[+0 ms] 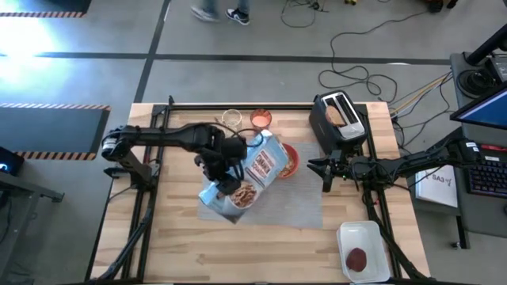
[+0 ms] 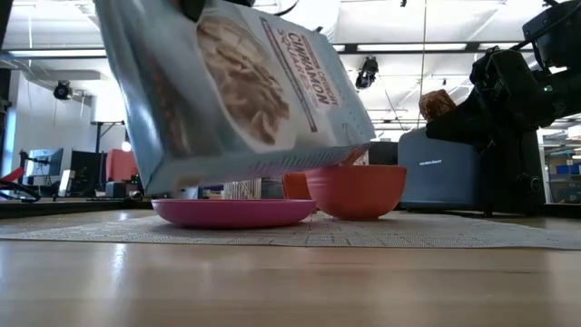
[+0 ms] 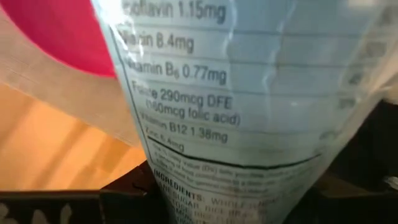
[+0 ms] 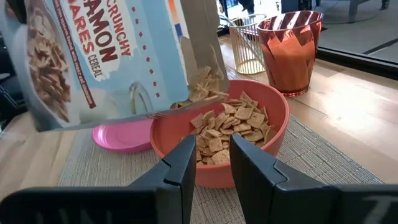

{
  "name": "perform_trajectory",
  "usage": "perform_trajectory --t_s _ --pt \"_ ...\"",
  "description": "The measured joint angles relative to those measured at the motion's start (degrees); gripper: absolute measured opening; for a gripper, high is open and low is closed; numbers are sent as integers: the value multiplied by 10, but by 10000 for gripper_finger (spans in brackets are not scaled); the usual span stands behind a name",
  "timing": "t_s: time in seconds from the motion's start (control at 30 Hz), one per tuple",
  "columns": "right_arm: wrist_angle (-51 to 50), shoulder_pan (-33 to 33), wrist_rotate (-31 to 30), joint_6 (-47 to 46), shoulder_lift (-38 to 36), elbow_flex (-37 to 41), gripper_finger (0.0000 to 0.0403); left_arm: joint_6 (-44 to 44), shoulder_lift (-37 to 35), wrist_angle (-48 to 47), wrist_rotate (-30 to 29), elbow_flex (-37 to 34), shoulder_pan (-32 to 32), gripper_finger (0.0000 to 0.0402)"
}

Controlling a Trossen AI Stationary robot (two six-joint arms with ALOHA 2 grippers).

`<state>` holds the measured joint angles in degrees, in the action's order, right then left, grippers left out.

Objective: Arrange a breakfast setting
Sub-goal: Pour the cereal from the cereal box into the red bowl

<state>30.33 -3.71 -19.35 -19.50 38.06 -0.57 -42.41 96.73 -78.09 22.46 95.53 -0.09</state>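
My left gripper (image 1: 228, 184) is shut on a light-blue cereal box (image 1: 255, 176), tipped over the red bowl (image 1: 290, 161) with its open top low. Cereal squares (image 4: 230, 124) lie in the bowl, and some show at the box mouth (image 4: 202, 81). The bowl and the pink plate (image 2: 231, 213) rest on the grey placemat (image 1: 297, 206); the box hides most of the plate from above. My right gripper (image 4: 212, 158) is level just right of the bowl, slightly open and empty. The orange drink (image 4: 289, 53) stands behind the bowl. No spoon shows. My left gripper pinches the cereal box between its two fingers across the panel with the nutrition print (image 3: 249, 180), toward the box's closed bottom end. The box is lifted clear and slanted, its open top (image 4: 205, 68) down over the red bowl.
A gold wire cup-shaped holder (image 1: 231, 119) stands left of the orange drink. The black toaster (image 1: 339, 119) at the far right holds a toast slice (image 2: 436, 104). A white tray (image 1: 364, 252) with the dark red patty (image 1: 358, 258) sits at the near right.
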Motion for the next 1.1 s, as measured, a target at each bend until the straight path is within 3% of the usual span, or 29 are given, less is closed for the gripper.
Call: perform_trajectory --t_s 0.43,0.77,1.1 --pt "0 0 0 0 0 0 86 -27 -4 -3 -199 0 -85 182" --pt "0 0 0 0 0 0 86 -81 -29 -1 -210 0 -142 177" --pt "0 0 0 0 0 0 86 -157 -50 -3 -281 0 -210 149"
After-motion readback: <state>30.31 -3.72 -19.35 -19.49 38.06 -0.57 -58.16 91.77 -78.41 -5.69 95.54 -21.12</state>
